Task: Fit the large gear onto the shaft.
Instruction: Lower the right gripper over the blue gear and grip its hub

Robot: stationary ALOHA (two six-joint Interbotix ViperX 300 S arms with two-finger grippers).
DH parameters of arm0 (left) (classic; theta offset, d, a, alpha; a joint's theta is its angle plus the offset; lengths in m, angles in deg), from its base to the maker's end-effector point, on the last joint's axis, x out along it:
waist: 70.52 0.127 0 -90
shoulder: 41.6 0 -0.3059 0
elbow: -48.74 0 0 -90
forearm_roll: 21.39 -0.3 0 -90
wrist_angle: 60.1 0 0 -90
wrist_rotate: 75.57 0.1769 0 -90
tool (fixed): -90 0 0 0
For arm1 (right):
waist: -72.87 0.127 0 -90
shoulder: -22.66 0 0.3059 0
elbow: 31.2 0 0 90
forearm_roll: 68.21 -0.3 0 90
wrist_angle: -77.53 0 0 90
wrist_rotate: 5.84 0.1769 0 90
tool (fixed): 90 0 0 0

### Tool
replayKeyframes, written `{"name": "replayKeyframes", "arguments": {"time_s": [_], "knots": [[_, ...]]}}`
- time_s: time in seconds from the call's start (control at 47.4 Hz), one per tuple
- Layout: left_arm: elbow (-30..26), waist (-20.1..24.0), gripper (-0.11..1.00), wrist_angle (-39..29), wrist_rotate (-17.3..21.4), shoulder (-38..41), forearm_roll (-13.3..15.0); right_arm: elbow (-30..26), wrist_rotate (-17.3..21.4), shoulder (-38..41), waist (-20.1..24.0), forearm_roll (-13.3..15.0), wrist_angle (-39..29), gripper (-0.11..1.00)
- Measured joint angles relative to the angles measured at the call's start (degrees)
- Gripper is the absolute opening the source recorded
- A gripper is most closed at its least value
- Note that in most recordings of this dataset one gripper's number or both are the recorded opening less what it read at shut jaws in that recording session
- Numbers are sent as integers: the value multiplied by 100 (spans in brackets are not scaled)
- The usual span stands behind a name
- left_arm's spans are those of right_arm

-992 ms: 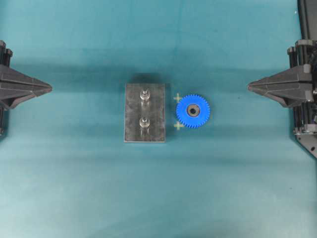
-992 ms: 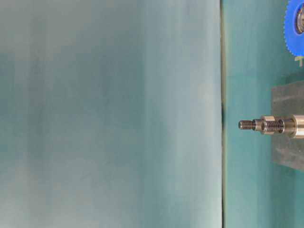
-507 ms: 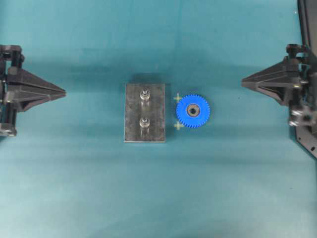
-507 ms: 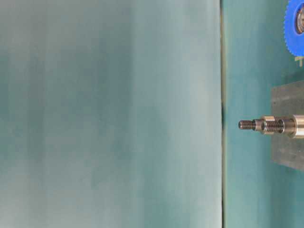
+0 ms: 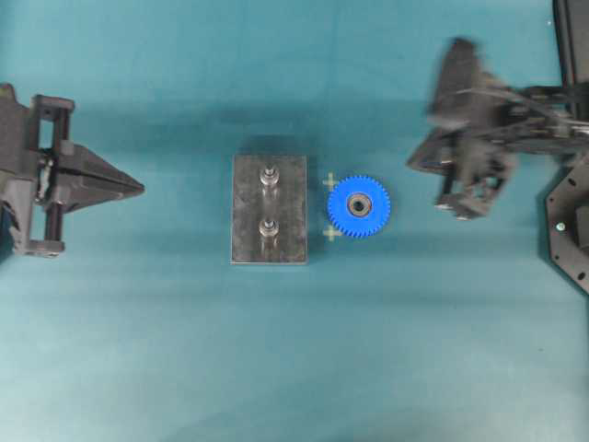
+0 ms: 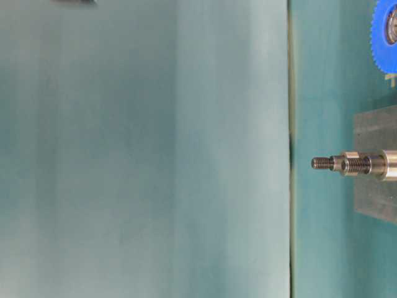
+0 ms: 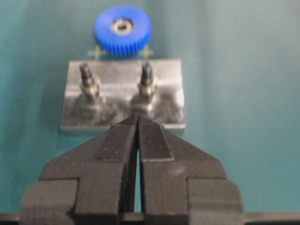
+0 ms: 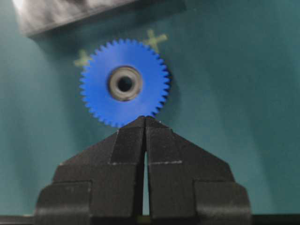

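The large blue gear (image 5: 358, 206) lies flat on the teal table, just right of the grey steel plate (image 5: 248, 235). Two alike silver shafts (image 5: 269, 175) (image 5: 269, 227) stand in the plate, both bare. My left gripper (image 5: 140, 187) is shut and empty, well left of the plate. In the left wrist view its tip (image 7: 138, 116) points at the plate (image 7: 117, 79), with the gear (image 7: 122, 30) beyond. My right gripper (image 5: 412, 164) is blurred, just right of the gear. In the right wrist view it (image 8: 145, 118) is shut and empty, close before the gear (image 8: 98, 89).
Two yellow cross marks (image 5: 329, 181) (image 5: 331, 233) sit on the table between plate and gear. The table-level view shows the shafts (image 6: 347, 164) sideways, the plate (image 6: 375, 133) and part of the gear (image 6: 384, 25). A black arm base (image 5: 569, 230) stands at the right edge.
Both arms have moved in toward the middle. The right arm has swung furthest and is blurred. Gear and plate have not moved.
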Motion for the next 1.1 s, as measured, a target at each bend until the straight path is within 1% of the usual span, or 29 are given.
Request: {"name": "replayKeyframes", "arguments": {"time_s": [0.084,0.232,0.296,0.38,0.443,0.486,0.549,0.591,0.633,0.655,0.739,0.887,1.098], "knots": [[-18,0,0,-70,9,132,0,-123,-105,352,0,9,-44,1],[-26,0,0,-88,9,246,0,-387,-132,896,-9,9,-79,2],[-35,0,0,-97,9,246,0,-483,-158,1090,-9,9,-88,8],[-35,0,0,-62,9,237,9,-633,-167,1362,-26,9,-123,26],[-35,0,0,-44,9,229,0,-712,-167,1556,-44,9,-132,44],[-35,0,0,-35,0,229,0,-773,-176,1696,-44,9,-132,58],[-35,9,0,-35,9,229,0,-835,-202,1890,-44,18,-132,77],[-35,9,0,-35,9,229,0,-879,-246,2021,-44,26,-132,87],[-26,0,0,-26,9,229,0,-932,-290,2153,-44,26,-132,94],[-35,9,0,-26,9,229,9,-958,-316,2215,-44,35,-123,95],[-53,9,0,-26,9,237,9,-1063,-422,2470,-44,35,-105,91],[-79,9,0,-18,9,246,0,-1257,-562,2742,-44,35,-132,92],[-35,9,0,-18,-44,246,0,-1441,-642,2944,-44,35,-413,92]]}}
